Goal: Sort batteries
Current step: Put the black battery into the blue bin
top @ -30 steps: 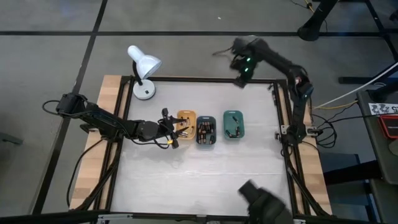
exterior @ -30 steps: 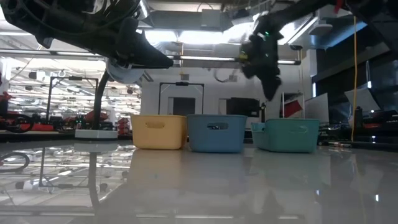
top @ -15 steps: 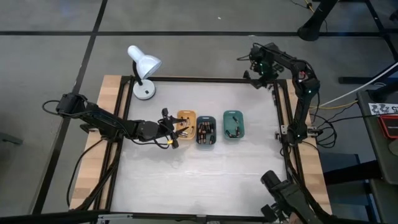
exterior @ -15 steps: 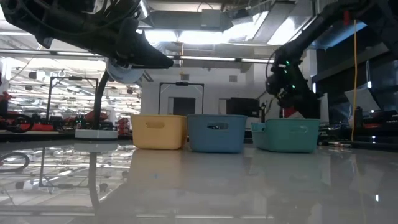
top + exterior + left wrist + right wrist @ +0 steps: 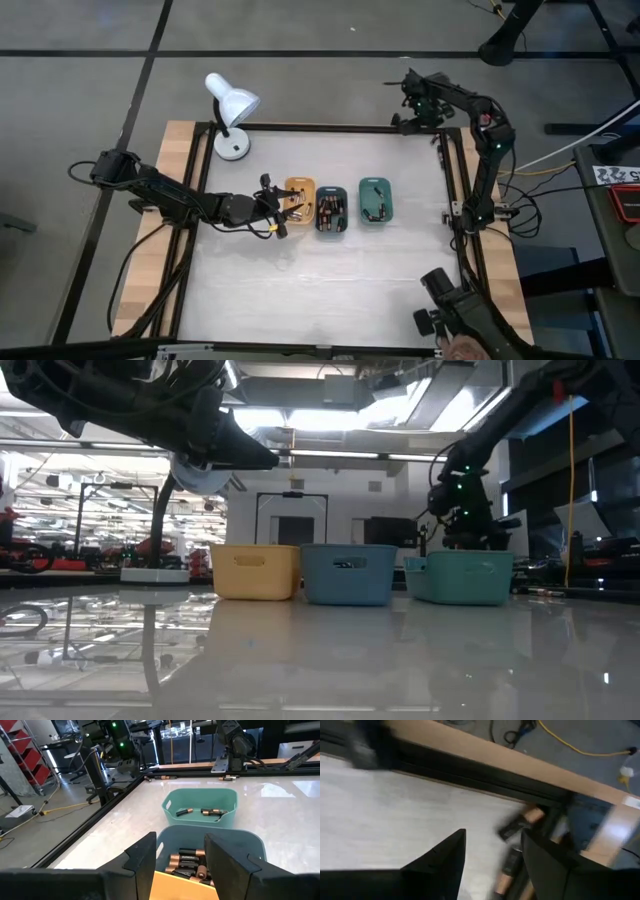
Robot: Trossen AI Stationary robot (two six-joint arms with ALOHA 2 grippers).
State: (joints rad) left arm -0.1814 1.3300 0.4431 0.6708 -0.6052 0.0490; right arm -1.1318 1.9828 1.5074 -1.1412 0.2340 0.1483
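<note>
Three small trays stand in a row mid-table: orange [image 5: 300, 194], dark teal [image 5: 332, 213] and green [image 5: 376, 200]. Batteries [image 5: 188, 862] lie in the dark teal tray [image 5: 227, 841]. A few more batteries [image 5: 201, 812] lie in the green tray [image 5: 200, 803]. My left gripper [image 5: 277, 210] is open at the orange tray's left end, its fingers [image 5: 142, 861] over the orange rim [image 5: 182, 889]. My right gripper [image 5: 405, 112] hovers open at the table's far right corner, with loose batteries [image 5: 516, 826] on the table beyond its fingers [image 5: 442, 865].
A white desk lamp [image 5: 230, 112] stands at the far left corner. A black frame [image 5: 455, 180] borders the table. Loose batteries [image 5: 162, 777] lie along the far right edge. A dark device [image 5: 455, 315] sits at the near right edge. Bare tabletop [image 5: 320, 290] stretches before the trays.
My right gripper has swung from over the far edge toward the table's far right corner and dropped lower. The dark device at the near edge has shifted right. My left arm has kept still.
</note>
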